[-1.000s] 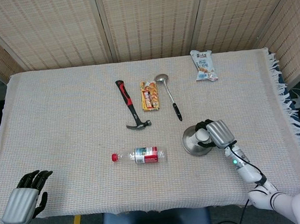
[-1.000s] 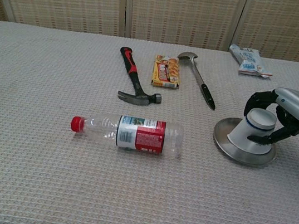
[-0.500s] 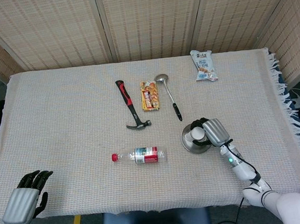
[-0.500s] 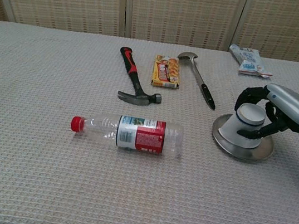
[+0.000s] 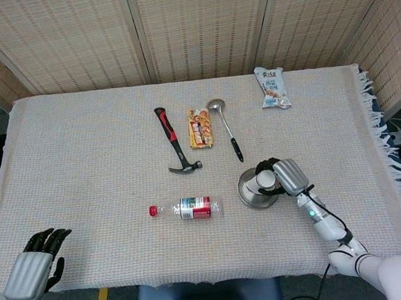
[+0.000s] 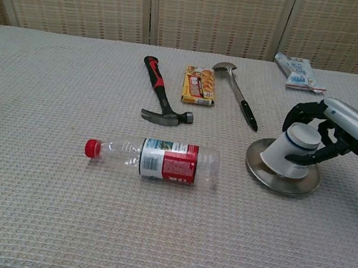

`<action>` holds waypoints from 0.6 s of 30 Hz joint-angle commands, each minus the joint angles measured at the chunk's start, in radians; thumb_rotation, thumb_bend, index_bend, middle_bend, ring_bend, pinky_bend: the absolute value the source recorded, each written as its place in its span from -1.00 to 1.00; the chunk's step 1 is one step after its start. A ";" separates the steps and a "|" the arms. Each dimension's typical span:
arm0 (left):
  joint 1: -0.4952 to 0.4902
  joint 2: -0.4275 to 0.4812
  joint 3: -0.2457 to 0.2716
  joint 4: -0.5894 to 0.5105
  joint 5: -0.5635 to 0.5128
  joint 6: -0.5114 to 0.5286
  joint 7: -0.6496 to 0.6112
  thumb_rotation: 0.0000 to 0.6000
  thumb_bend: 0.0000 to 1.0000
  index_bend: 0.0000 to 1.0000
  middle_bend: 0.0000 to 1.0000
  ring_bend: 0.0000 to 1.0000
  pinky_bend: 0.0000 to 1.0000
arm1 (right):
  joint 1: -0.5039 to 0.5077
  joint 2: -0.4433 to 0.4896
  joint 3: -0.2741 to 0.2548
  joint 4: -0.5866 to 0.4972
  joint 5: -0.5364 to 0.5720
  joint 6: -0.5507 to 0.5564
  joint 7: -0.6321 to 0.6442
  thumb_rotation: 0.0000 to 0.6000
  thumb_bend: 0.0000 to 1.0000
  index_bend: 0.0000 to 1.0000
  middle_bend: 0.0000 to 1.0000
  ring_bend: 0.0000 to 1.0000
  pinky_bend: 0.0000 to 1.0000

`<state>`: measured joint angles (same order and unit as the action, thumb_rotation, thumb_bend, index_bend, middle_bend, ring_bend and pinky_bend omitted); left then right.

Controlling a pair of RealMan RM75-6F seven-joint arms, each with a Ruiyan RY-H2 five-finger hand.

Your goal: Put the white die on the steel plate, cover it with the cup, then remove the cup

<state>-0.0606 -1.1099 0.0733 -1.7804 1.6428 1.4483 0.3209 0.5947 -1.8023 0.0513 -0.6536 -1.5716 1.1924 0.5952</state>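
The right robot hand [image 6: 331, 133] grips the tilted cup [image 6: 296, 150], likely light and crushable, by its sides on the plate [image 6: 260, 175].

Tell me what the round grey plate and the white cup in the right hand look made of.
The round grey plate looks like polished steel: its rim shines and mirrors the light. The white cup, upside down on it and gripped by the right hand, looks matte with a blue band, probably paper or plastic; I can't tell which.
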 commanded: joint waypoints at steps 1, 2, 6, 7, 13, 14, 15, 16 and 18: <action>0.000 0.000 0.000 0.000 0.000 0.000 0.000 1.00 0.16 -0.68 -0.67 -0.75 -0.63 | 0.003 -0.065 0.016 0.126 0.004 0.043 -0.083 1.00 -0.84 0.09 -0.01 -0.16 0.54; 0.000 0.000 0.000 -0.001 0.000 0.000 0.000 1.00 0.16 -0.68 -0.67 -0.75 -0.63 | 0.004 -0.074 0.015 0.145 0.004 0.045 -0.080 1.00 -0.84 0.09 -0.01 -0.16 0.54; 0.000 0.000 0.000 0.000 0.000 -0.001 0.002 1.00 0.16 -0.67 -0.67 -0.75 -0.63 | 0.002 -0.086 0.008 0.155 0.002 0.045 -0.022 1.00 -0.84 0.09 -0.01 -0.16 0.54; 0.000 0.000 0.001 -0.001 0.000 -0.001 0.002 1.00 0.16 -0.67 -0.67 -0.75 -0.63 | 0.001 -0.084 0.002 0.146 -0.002 0.045 0.002 1.00 -0.84 0.09 -0.01 -0.16 0.54; 0.000 0.000 0.000 0.000 0.000 0.000 0.001 1.00 0.16 -0.67 -0.67 -0.75 -0.63 | -0.002 -0.025 -0.039 0.008 -0.028 0.017 0.187 1.00 -0.84 0.09 -0.01 -0.16 0.54; 0.000 0.000 0.000 0.000 0.001 0.001 0.001 1.00 0.16 -0.68 -0.67 -0.75 -0.63 | 0.000 -0.006 -0.047 -0.025 -0.033 0.010 0.218 1.00 -0.84 0.09 -0.01 -0.16 0.54; 0.000 0.000 0.000 0.000 0.001 0.001 0.001 1.00 0.16 -0.68 -0.67 -0.75 -0.63 | 0.001 0.004 -0.050 -0.042 -0.035 0.006 0.228 1.00 -0.84 0.09 -0.01 -0.16 0.54; 0.001 0.000 0.000 -0.001 0.002 0.002 0.001 1.00 0.16 -0.68 -0.67 -0.75 -0.63 | 0.001 0.010 -0.050 -0.049 -0.035 0.005 0.220 1.00 -0.84 0.09 -0.01 -0.16 0.54; 0.001 0.001 0.000 -0.001 0.002 0.002 0.001 1.00 0.16 -0.67 -0.67 -0.75 -0.63 | 0.001 0.005 -0.043 -0.033 -0.032 0.014 0.160 1.00 -0.84 0.09 -0.01 -0.16 0.53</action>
<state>-0.0597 -1.1087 0.0739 -1.7816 1.6447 1.4506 0.3213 0.5951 -1.8113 0.0150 -0.6906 -1.5976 1.2101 0.8115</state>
